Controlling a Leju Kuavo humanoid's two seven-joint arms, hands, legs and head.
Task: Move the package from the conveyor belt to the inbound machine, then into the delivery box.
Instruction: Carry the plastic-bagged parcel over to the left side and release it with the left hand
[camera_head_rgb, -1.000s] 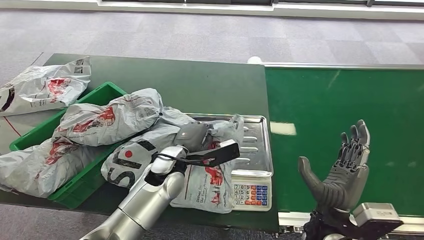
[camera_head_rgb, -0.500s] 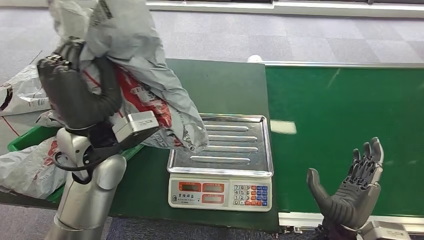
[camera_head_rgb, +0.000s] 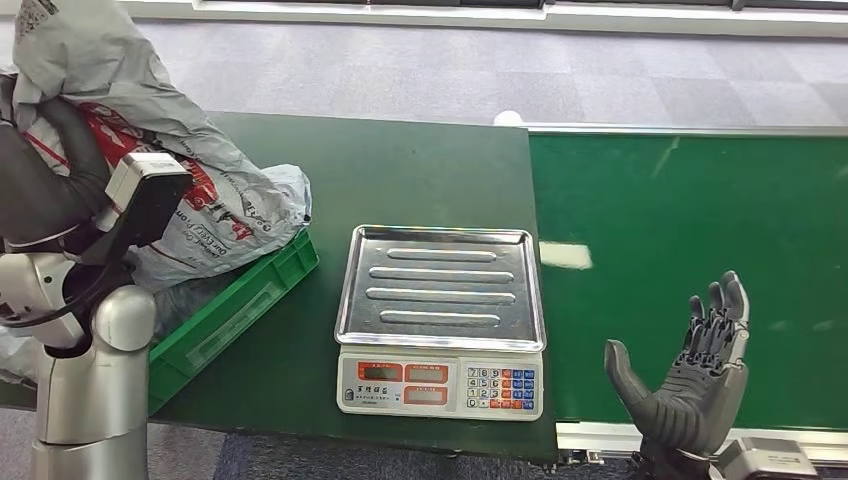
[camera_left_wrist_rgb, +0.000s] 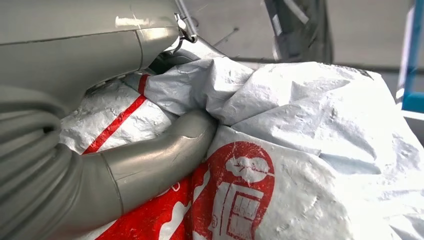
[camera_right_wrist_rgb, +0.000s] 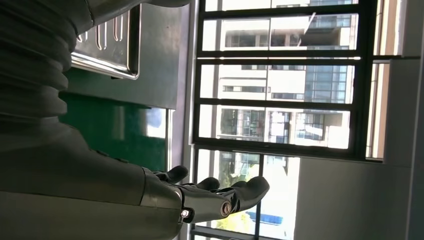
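A grey package (camera_head_rgb: 150, 110) with red printing is held high at the upper left of the head view by the left hand (camera_head_rgb: 45, 185), well above the dark green worktop (camera_head_rgb: 420, 170). In the left wrist view the thick grey thumb (camera_left_wrist_rgb: 160, 155) is seen pressed into the crumpled package (camera_left_wrist_rgb: 300, 165), beside a red printed emblem; the other fingers are hidden behind the plastic. The lower edge of the package hangs just over the green crate (camera_head_rgb: 235, 300) at the left of the frame, in which more grey plastic is seen behind the silver left arm.

A weighing scale (camera_head_rgb: 440, 385) with a bare ribbed steel tray (camera_head_rgb: 445, 285) stands at the centre of the frame, with its keypad toward the lower edge. The bright green conveyor belt (camera_head_rgb: 690, 220) is seen to the right of it.

The right hand (camera_head_rgb: 690, 385) is raised at the lower right over the near edge of the belt, fingers (camera_head_rgb: 720, 315) spread apart and upright, nothing held. In the right wrist view the same hand (camera_right_wrist_rgb: 200, 197) is seen open against a window.
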